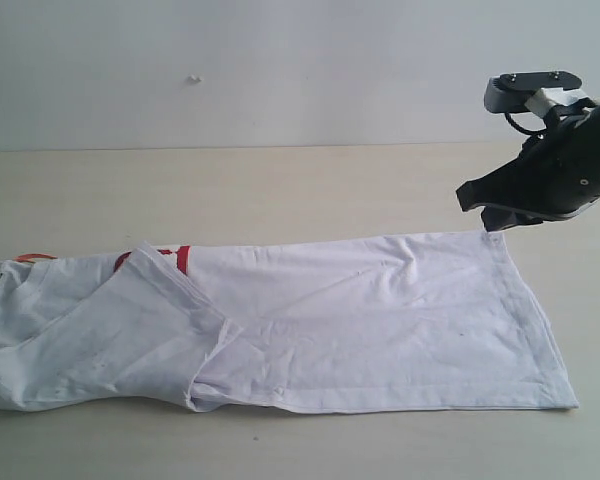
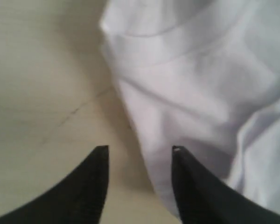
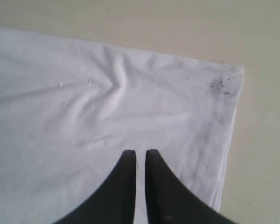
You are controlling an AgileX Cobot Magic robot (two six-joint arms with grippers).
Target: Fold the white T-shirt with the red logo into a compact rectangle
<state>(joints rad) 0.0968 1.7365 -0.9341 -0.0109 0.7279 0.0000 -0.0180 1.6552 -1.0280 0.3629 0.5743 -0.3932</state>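
The white T-shirt (image 1: 360,320) lies across the table as a long folded strip, with a sleeve flap turned over at its left part. Bits of the red logo (image 1: 182,256) peek out along its far edge. My right gripper (image 1: 477,208) hangs above the strip's far right corner. In the right wrist view it (image 3: 140,151) is shut, empty, over the cloth near a hem corner with dark smudges (image 3: 219,85). My left gripper (image 2: 140,149) is open, low over the table, with a rumpled edge of the T-shirt (image 2: 191,93) reaching in beside one fingertip (image 2: 178,151).
The beige table (image 1: 280,190) stretches behind and in front of the shirt. A pale wall (image 1: 280,70) rises behind the table's back edge. The shirt's left end runs off the exterior view's edge.
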